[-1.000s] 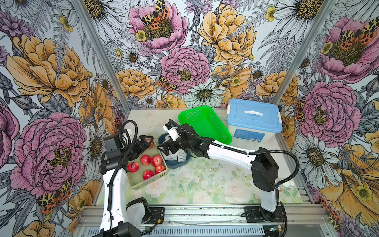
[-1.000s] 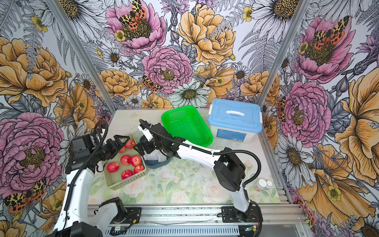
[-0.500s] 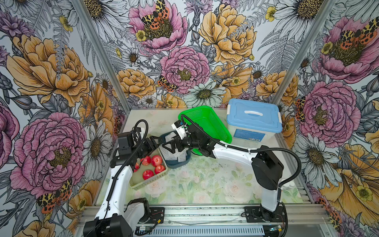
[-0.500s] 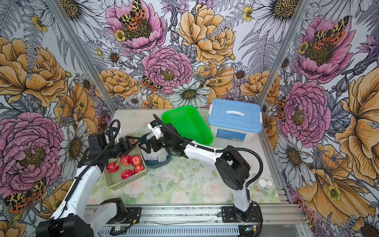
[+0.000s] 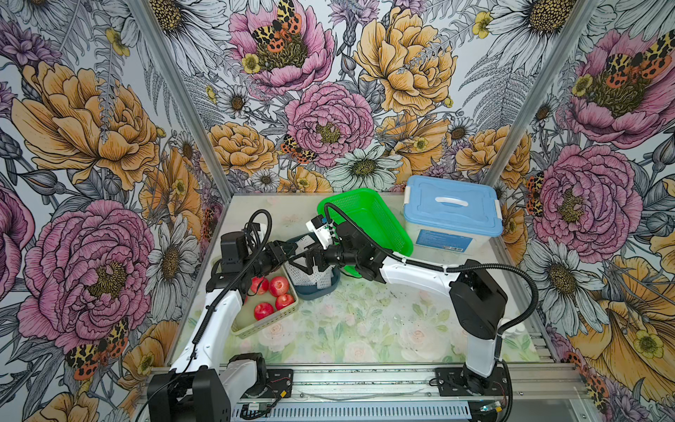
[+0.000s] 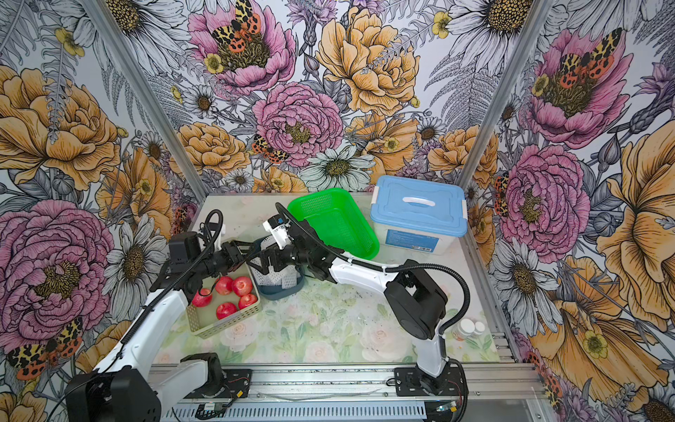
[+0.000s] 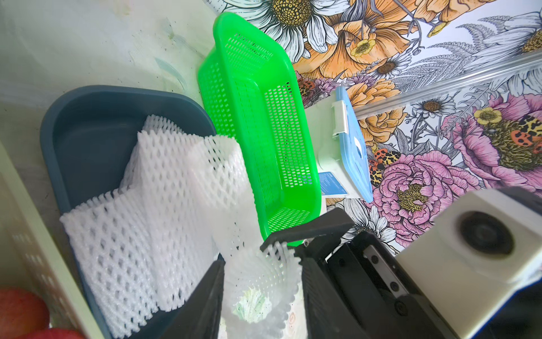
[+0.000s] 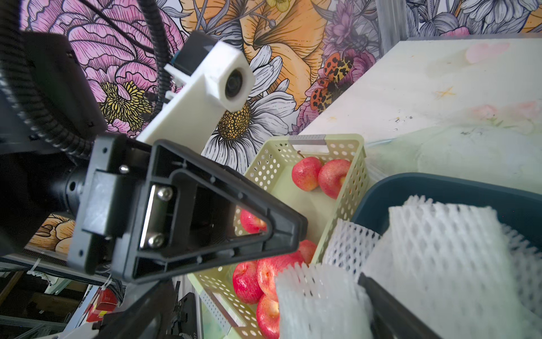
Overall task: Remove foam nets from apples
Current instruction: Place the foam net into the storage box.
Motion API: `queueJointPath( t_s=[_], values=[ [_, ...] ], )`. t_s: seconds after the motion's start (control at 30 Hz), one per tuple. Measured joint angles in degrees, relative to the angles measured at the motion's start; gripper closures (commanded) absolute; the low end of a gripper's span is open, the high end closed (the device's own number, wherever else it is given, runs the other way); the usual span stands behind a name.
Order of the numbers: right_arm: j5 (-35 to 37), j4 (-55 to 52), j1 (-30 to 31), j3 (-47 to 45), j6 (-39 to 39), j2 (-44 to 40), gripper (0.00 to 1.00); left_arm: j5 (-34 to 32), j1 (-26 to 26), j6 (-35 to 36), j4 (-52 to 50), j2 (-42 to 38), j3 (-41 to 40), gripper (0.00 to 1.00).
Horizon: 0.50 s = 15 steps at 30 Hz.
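Several bare red apples (image 5: pixel 279 285) (image 8: pixel 319 176) lie in a beige perforated basket (image 5: pixel 268 321). Beside it, a dark blue bin (image 5: pixel 314 294) (image 7: pixel 88 126) holds a pile of empty white foam nets (image 5: pixel 310 279) (image 7: pixel 164 205). Both grippers meet above the bin's near-left rim. My left gripper (image 5: pixel 288 254) (image 7: pixel 262 281) is part open around one empty foam net (image 7: pixel 261 293), a hollow tube seen end-on with both fingers touching it. My right gripper (image 5: pixel 307 261) (image 8: pixel 261 293) stands open. That same net (image 8: pixel 319 302) leans against one of its fingers (image 8: pixel 381 302).
A bright green mesh basket (image 5: pixel 369 223) sits behind the bin. To its right stands a white box with a blue lid (image 5: pixel 453 215). Small white bottles (image 6: pixel 469 327) stand at the front right edge, behind the right arm's base.
My left gripper swung from over the apple basket across to the blue bin and narrowed its jaws around a foam net. My right gripper shifted slightly and stayed open.
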Motion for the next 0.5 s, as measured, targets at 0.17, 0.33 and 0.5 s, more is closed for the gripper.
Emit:
queueJointPath(
  t_s=[0.17, 0.33, 0.5],
  values=[
    [-0.2, 1.3, 0.0, -1.7, 0.2, -1.1, 0.00, 0.5, 0.0, -0.5, 0.4, 0.3, -1.0, 0.46],
    [-0.3, 3.9, -0.4, -2.6, 1.5, -1.9, 0.00, 1.9, -0.1, -0.4, 0.2, 0.3, -1.8, 0.48],
    [-0.3, 7.5, -0.6, -2.6, 2.5, -3.5, 0.00, 3.3, -1.5, -0.2, -0.3, 1.0, -2.2, 0.48]
  ],
)
